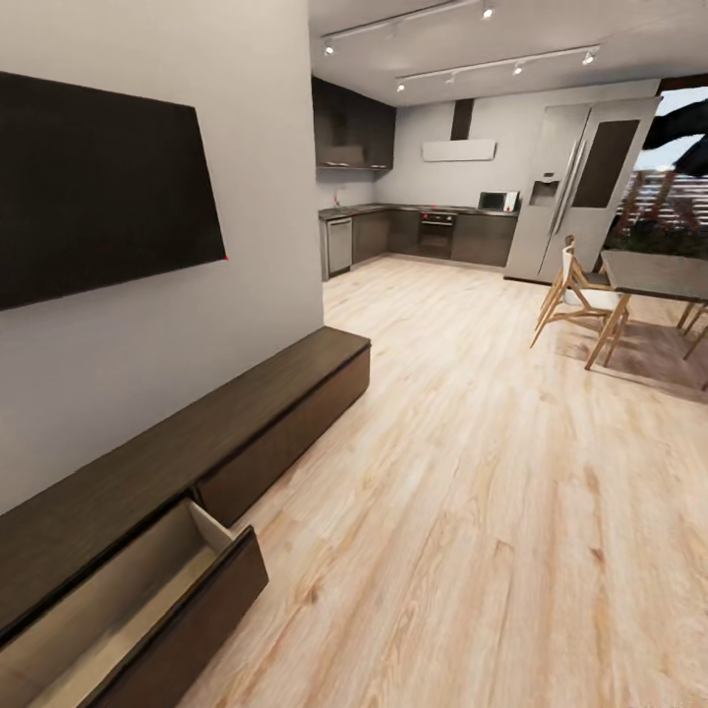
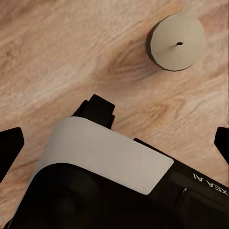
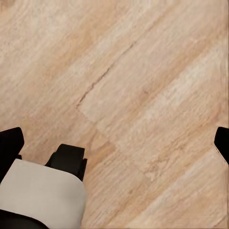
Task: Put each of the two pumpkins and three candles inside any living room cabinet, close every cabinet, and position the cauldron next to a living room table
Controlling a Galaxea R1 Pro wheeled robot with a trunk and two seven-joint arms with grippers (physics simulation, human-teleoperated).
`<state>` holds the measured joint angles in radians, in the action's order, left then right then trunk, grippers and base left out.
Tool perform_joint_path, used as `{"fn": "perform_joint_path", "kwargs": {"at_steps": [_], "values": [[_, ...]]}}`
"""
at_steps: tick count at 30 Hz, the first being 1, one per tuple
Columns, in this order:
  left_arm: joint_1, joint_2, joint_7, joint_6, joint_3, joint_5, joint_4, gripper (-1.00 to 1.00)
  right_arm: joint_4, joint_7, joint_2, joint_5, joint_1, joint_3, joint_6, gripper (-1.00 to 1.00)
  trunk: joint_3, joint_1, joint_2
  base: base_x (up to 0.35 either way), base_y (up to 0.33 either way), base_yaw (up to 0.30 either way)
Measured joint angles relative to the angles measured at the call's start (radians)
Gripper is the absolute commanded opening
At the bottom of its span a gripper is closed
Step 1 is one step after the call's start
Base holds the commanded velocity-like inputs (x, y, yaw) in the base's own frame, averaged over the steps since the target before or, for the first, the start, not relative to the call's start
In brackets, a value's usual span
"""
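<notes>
Beneath our left claw, spread wide and gripping nothing, a candle is standing upright on the floor; our right claw is hanging equally empty, while the cabinet drawer is gaping, presumably awaiting it.

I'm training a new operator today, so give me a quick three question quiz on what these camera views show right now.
1. True or false: a drawer of the cabinet stands pulled out.
2. The candle in the left wrist view stands on: A) the wood floor B) a glass table C) the cabinet top.
3. What hangs on the wall above the cabinet?

Key: 1 true; 2 A; 3 a dark flat screen.
</notes>
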<state>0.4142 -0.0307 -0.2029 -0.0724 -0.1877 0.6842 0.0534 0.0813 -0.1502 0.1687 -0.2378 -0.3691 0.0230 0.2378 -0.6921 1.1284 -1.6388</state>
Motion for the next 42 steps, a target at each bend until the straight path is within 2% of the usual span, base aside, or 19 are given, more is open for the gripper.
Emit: {"fn": "perform_joint_path", "kwargs": {"at_steps": [5,16,29,35,42], "values": [[0.0,-0.013,0.002,-0.001,-0.001,-0.003,-0.001,1.0,0.0,0.002,-0.001,-0.002,0.0,0.0,0.0,1.0,0.001,0.0,0.0,0.028,-0.086,-0.168],[0.0,-0.014,0.002,-0.007,-0.001,-0.002,-0.003,1.0,0.0,-0.003,-0.001,-0.003,0.0,0.0,0.0,1.0,0.002,0.0,0.0,-0.215,-0.048,-0.07],[0.0,-0.015,0.002,-0.005,-0.001,-0.002,-0.002,1.0,0.0,-0.003,-0.001,-0.003,0.001,0.0,0.0,1.0,0.01,0.0,0.0,0.202,-0.217,-0.261],[0.0,-0.015,0.002,-0.004,-0.001,-0.002,-0.001,1.0,0.001,0.002,-0.002,-0.001,0.001,0.0,-0.001,1.0,0.003,0.0,0.0,0.239,-0.216,-0.165],[0.0,-0.014,0.002,-0.003,-0.001,-0.002,-0.001,1.0,0.001,0.001,-0.002,0.0,0.001,0.0,-0.002,1.0,-0.007,0.0,0.0,0.037,-0.033,-0.116]]}}
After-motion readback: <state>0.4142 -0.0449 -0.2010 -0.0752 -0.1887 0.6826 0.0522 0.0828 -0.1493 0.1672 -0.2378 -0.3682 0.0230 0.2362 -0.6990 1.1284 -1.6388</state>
